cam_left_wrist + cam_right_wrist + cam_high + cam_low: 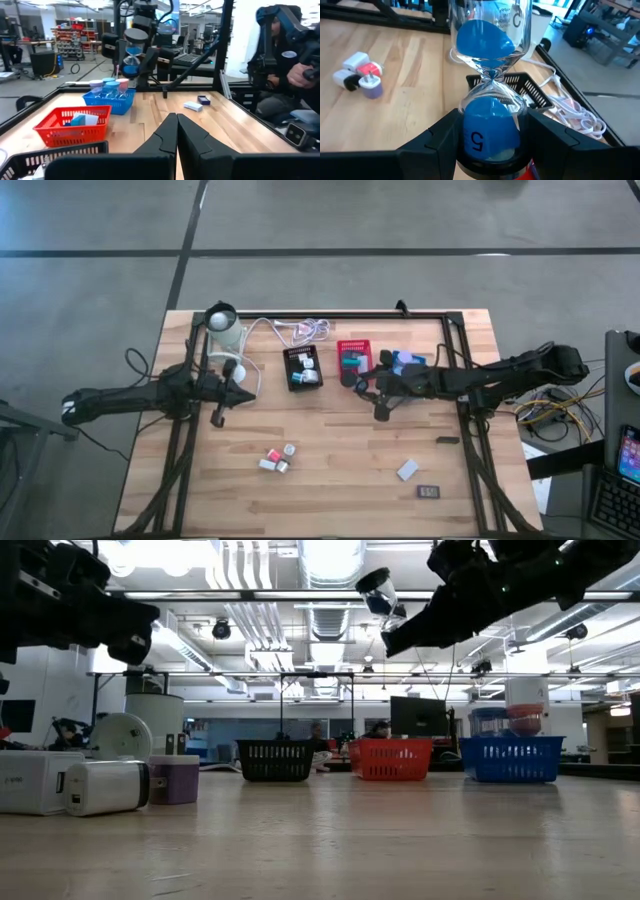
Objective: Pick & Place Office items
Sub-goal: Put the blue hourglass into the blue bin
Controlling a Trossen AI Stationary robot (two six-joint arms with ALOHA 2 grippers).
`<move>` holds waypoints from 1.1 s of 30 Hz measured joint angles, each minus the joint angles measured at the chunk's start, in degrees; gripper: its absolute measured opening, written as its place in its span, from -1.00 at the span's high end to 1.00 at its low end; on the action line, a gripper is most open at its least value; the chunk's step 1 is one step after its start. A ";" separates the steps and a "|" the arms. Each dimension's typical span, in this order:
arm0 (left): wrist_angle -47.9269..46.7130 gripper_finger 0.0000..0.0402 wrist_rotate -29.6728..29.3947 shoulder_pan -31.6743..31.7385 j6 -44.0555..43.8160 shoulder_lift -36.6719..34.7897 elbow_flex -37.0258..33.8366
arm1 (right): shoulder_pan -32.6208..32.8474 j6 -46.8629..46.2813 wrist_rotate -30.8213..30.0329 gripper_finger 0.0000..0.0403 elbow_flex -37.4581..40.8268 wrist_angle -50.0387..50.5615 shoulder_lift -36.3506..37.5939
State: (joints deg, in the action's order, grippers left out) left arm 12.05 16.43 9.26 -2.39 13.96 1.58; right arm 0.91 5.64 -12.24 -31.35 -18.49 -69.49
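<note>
My right gripper [362, 383] is shut on a glass hourglass with blue sand [487, 75], in the air over the table's far middle, by the red mesh tray [352, 352]. In the low view the hourglass [378, 600] slants up ahead of the gripper [412, 628]. The blue tray [405, 362] holds several hourglasses, and the black tray [302, 367] holds small pieces. A cluster of small pieces [277, 458], a white block [406, 470] and a dark rectangle [428, 492] lie on the near part of the table. My left gripper [176, 131] waits shut at the table's left. My right gripper pinches the hourglass by its blue end marked "5" [487, 131], one finger [445, 137] on each side. The fingers come nearly level from the table's right. The rest of the hourglass sticks out ahead of them, tilted up and lifted clear of the table and trays.
A white round cup-like thing [225, 330] and a white coiled cable [305, 330] lie at the far left. A black frame [460, 360] runs around the tabletop. A person [280, 55] sits beyond the table's right side. Bare wood lies in the middle of the table.
</note>
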 joint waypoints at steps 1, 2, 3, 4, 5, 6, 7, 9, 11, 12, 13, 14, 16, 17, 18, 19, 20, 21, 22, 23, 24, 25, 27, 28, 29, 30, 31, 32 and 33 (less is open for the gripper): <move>0.17 0.97 0.19 0.00 0.24 0.07 0.00 | 0.00 0.07 -0.01 0.08 0.00 -0.13 0.00; 0.44 0.97 0.28 0.00 0.32 0.10 0.00 | 0.00 0.14 -0.02 0.08 0.00 -0.09 0.00; 0.87 0.97 0.25 0.00 0.35 0.10 0.00 | 0.00 0.18 0.00 0.08 0.00 0.00 0.00; 1.69 0.97 0.25 0.00 0.37 0.10 0.00 | 0.00 0.24 0.01 0.08 0.00 0.08 -0.02; 2.89 0.97 0.20 0.00 0.37 0.08 0.00 | 0.00 0.28 0.04 0.08 0.00 0.09 -0.02; 4.23 0.97 -0.14 0.00 0.17 0.08 0.00 | 0.00 0.31 0.04 0.08 0.00 0.09 -0.02; 5.39 0.97 -0.68 0.00 -0.38 0.11 0.00 | 0.00 0.34 0.04 0.08 0.00 0.09 -0.02; 7.43 0.97 -2.22 -0.02 -1.24 0.46 0.00 | 0.00 0.34 0.04 0.08 0.00 0.11 -0.02; 7.81 0.97 -3.56 -0.02 -1.69 1.00 0.00 | 0.00 0.32 0.04 0.08 0.00 0.11 -0.02; 7.85 0.97 -4.37 -0.02 -1.71 1.41 0.00 | 0.00 0.23 -0.02 0.08 -0.01 0.13 -0.02; 7.65 0.97 -5.28 -0.02 -1.79 1.92 0.03 | 0.00 -0.11 -0.37 0.08 -0.08 0.24 -0.03; 7.46 0.97 -5.99 -0.02 -2.06 2.55 0.28 | 0.00 -0.63 -1.06 0.08 -0.36 0.62 -0.05; 7.46 0.95 -6.53 -0.02 -2.28 3.96 1.24 | -0.02 -0.95 -1.33 0.08 -1.92 3.47 -0.09; 7.59 0.93 -6.63 -0.02 -2.30 4.76 1.94 | -0.02 -1.01 -1.58 0.08 -3.19 6.10 -0.09; 7.57 0.90 -6.79 -0.02 -2.30 5.64 2.73 | 0.00 -1.33 -2.00 0.08 -4.66 9.10 -0.09; 7.44 0.86 -6.97 -0.02 -2.30 6.63 3.64 | 0.00 -1.76 -2.92 0.08 -6.41 12.52 -0.09; 7.29 0.82 -7.08 -0.02 -2.30 7.71 4.67 | 0.00 -2.08 -4.03 0.08 -8.33 16.40 -0.09; 7.06 0.77 -7.16 -0.02 -2.32 8.88 5.85 | 0.00 -2.31 -4.98 0.08 -10.30 20.07 -0.09; 6.63 0.73 -7.18 -0.06 -2.40 10.02 7.09 | -0.01 -2.28 -5.88 0.08 -12.35 23.64 -0.09; 5.84 0.68 -7.21 -0.07 -2.53 11.27 8.55 | -0.02 -2.21 -6.54 0.08 -14.27 27.10 -0.09; 4.83 0.63 -7.31 -0.07 -2.62 12.48 10.18 | -0.02 -2.07 -7.38 0.08 -16.07 30.49 -0.09; 3.88 0.59 -7.51 -0.07 -2.64 13.77 11.73 | -0.02 -2.04 -8.02 0.08 -17.91 33.79 -0.09; 2.56 0.50 -8.58 -0.07 -2.87 16.55 15.01 | 0.00 -1.80 -8.83 0.08 -21.73 39.84 -0.44; 1.95 0.46 -9.28 -0.07 -3.12 17.95 16.79 | 0.00 -1.53 -9.02 0.08 -23.74 42.31 -0.86; 1.44 0.43 -10.00 -0.07 -3.33 19.37 18.71 | 0.00 -1.31 -9.47 0.08 -25.82 45.13 -1.36; 0.45 0.39 -10.34 -0.07 -3.35 20.87 20.63 | 0.06 -1.14 -10.38 0.08 -27.80 48.17 -2.24; -0.79 0.36 -10.69 -0.05 -3.23 22.40 22.73 | 0.23 -0.81 -11.32 0.08 -29.97 50.89 -3.38; -2.57 0.33 -10.74 -0.01 -2.69 23.83 24.96 | 0.35 -0.61 -12.26 0.08 -32.21 53.39 -4.69; -4.38 0.30 -10.74 -0.02 -1.58 25.45 27.31 | 0.38 -0.24 -13.33 0.08 -34.32 55.91 -6.06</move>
State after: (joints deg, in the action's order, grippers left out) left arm 7.67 5.69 9.23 -3.97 39.42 28.90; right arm 1.29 5.40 -25.58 -65.67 37.42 -75.55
